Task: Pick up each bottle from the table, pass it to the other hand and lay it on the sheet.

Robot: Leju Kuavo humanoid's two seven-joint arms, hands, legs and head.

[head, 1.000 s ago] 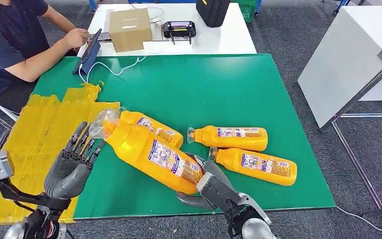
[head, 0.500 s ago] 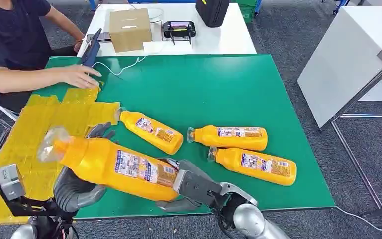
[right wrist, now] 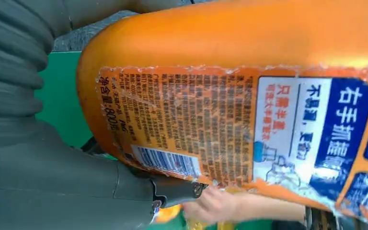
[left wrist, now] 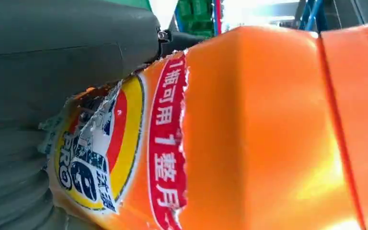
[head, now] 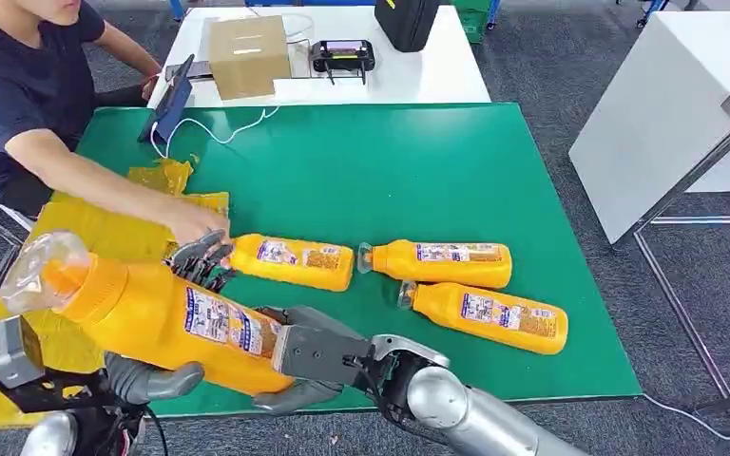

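The green table (head: pixel 418 161) filled the frame's middle, the yellow sheet (head: pixel 105 228) at left lay bare. Lower left, the right hand (head: pixel 309 356) gripped the raised bottle's (head: pixel 166 318) base; the left hand (head: pixel 147 380) cupped it beneath. Three bottles (head: pixel 451 263) remained, a person's hand (head: pixel 195 223) touching one

Right robot hand (right wrist: pixel 52 182) grips orange bottle (right wrist: pixel 249 72); person's hand (right wrist: pixel 211 203) behind
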